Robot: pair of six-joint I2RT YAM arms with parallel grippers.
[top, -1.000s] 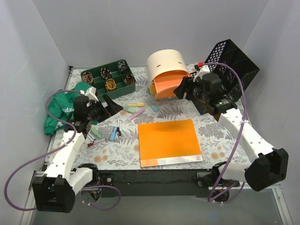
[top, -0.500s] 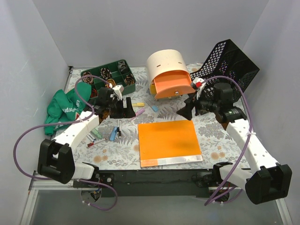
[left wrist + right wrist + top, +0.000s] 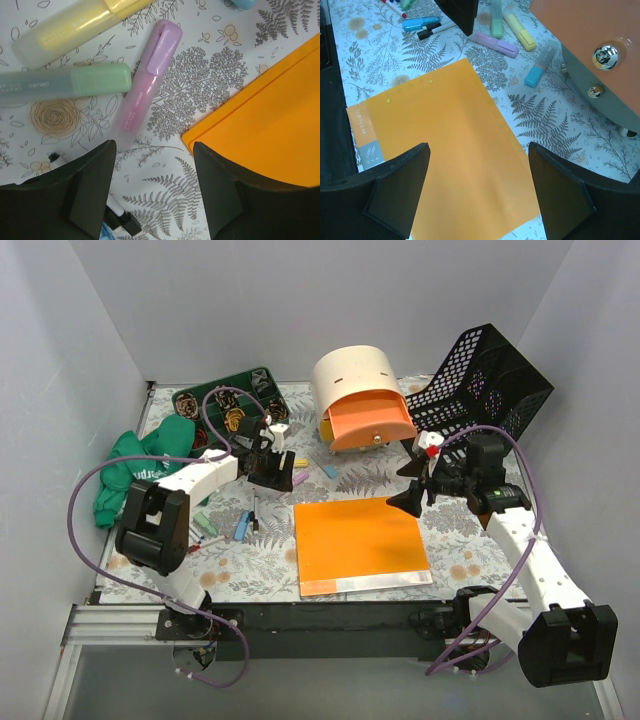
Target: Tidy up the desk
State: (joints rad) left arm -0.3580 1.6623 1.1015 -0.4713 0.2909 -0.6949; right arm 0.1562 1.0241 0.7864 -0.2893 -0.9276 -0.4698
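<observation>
The desk (image 3: 455,545) is a fern-and-flower print tabletop; its print also shows in the left wrist view (image 3: 200,75). My left gripper (image 3: 272,472) is open and empty, low over bare desk (image 3: 154,148). Just beyond it lie a purple highlighter (image 3: 147,85), a green one (image 3: 75,82) and a yellow one (image 3: 70,27). My right gripper (image 3: 408,486) is open and empty above the far right corner of the orange folder (image 3: 360,540), which fills the right wrist view (image 3: 450,140) between the jaws (image 3: 479,150). The folder's corner (image 3: 270,135) lies by my left gripper.
A cream drawer unit with an orange front (image 3: 358,390) stands at the back middle. A black mesh basket (image 3: 490,380) leans at the back right. A green compartment tray (image 3: 235,405) and a green cloth (image 3: 130,475) are on the left. Loose pens (image 3: 245,525) and a blue highlighter (image 3: 538,70) lie on the desk.
My left arm has swung right from the desk's left side to the highlighters. My right gripper has left the drawer unit and come down towards the folder.
</observation>
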